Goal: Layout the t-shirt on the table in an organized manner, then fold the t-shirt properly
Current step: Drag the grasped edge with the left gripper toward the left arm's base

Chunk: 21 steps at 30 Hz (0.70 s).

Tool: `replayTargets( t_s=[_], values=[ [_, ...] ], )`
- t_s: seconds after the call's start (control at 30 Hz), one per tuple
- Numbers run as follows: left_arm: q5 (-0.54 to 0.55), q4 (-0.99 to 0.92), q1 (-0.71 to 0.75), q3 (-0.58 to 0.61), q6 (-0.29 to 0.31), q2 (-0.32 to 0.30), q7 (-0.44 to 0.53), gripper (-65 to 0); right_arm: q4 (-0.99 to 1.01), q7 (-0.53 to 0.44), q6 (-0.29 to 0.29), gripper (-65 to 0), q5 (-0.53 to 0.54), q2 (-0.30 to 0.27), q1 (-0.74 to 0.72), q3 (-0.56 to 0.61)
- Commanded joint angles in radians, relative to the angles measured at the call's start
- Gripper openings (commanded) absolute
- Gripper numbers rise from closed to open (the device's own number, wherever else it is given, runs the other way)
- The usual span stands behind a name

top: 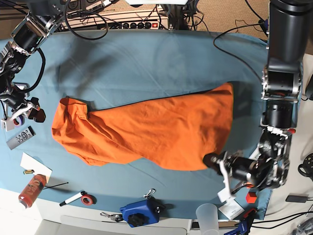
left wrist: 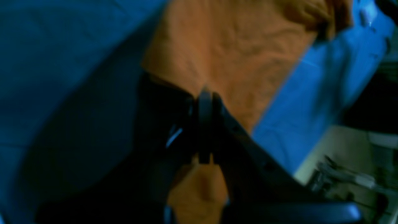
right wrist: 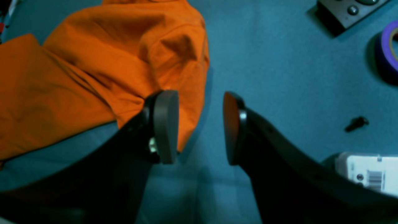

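Observation:
The orange t-shirt lies spread and wrinkled across the middle of the blue-teal table. My left gripper is at the shirt's near right edge. In the left wrist view its jaws are shut on a pinch of orange t-shirt fabric, with cloth showing on both sides of the fingers. My right gripper sits at the shirt's left end. In the right wrist view it stands open, one finger over the edge of the bunched t-shirt, nothing between the pads.
A remote, a purple tape roll, a black screw and a white labelled item lie near the right gripper. Along the front edge lie an orange-red bottle, a marker, a blue device and a plastic cup.

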<state>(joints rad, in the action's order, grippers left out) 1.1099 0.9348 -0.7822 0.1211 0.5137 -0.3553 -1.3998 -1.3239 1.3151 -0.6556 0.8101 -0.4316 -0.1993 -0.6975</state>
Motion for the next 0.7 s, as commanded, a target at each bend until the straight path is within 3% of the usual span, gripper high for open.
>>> replayTargets(
  t_s=[0.0, 0.17, 0.4, 0.5, 0.67],
  values=[
    [0.080, 0.017, -0.022, -0.006, 0.016, -0.019, 0.004, -65.0, -0.016, -0.034, -0.006, -41.2, 0.016, -0.026, -0.019, -0.002],
    [0.303, 0.072, 0.111, -0.006, 0.077, -0.098, 0.004, -65.0, -0.016, -0.037, -0.006, -41.2, 0.015, -0.026, -0.019, -0.002],
    [0.344, 0.465, 0.447, -0.007, 0.093, -0.229, 0.004, -65.0, -0.016, -0.037, -0.006, -41.2, 0.016, -0.026, -0.019, -0.002],
    [0.265, 0.713, 0.626, -0.007, 0.116, -0.262, 0.004, -65.0, -0.016, -0.036, -0.006, -41.2, 0.016, -0.026, -0.019, -0.002],
    [-0.004, 1.027, 0.878, -0.007, 0.113, -0.265, 0.004, -65.0, -0.016, -0.036, -0.006, -41.2, 0.016, -0.026, -0.019, -0.002]
  ],
)
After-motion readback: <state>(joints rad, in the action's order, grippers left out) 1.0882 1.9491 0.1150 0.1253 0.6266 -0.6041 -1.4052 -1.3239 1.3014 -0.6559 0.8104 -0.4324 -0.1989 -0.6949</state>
